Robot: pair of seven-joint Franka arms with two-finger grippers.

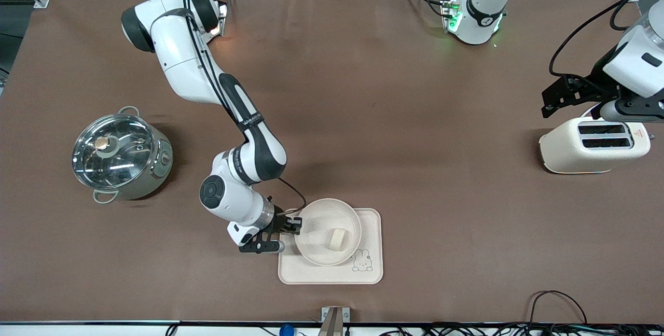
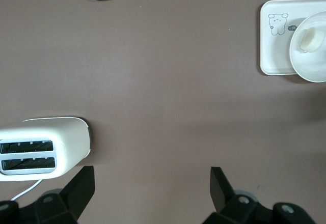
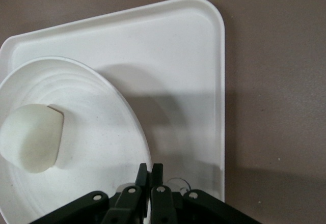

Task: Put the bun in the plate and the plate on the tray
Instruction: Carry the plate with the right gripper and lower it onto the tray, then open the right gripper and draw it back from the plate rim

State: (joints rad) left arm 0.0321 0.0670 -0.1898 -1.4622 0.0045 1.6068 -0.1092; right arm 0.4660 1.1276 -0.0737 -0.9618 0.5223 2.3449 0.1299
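While the plate (image 1: 328,231) sits over the tray (image 1: 331,275), which lies near the front camera at the table's middle, the right gripper (image 1: 296,224) pinches the plate's rim on the edge toward the right arm's end of the table. Its fingers (image 3: 144,175) are closed tight on that rim, seen plainly from the right wrist. Inside the plate rests the bun (image 1: 337,238), a small pale lump with its flat cut end visible. The shadow under the plate suggests it is tilted or not fully settled on the tray, though that is hard to confirm.

To finish well, the gripper should probably lower until the plate's base lies flat, keep it level so the bun does not roll, then release and lift straight up without dragging the rim.

Farther from the camera, a lidded steel pot (image 1: 120,155) stands toward the right arm's end. A cream toaster (image 1: 594,145) stands toward the left arm's end, and the left gripper (image 2: 152,193) waits above the table beside it, fingers spread wide and holding nothing
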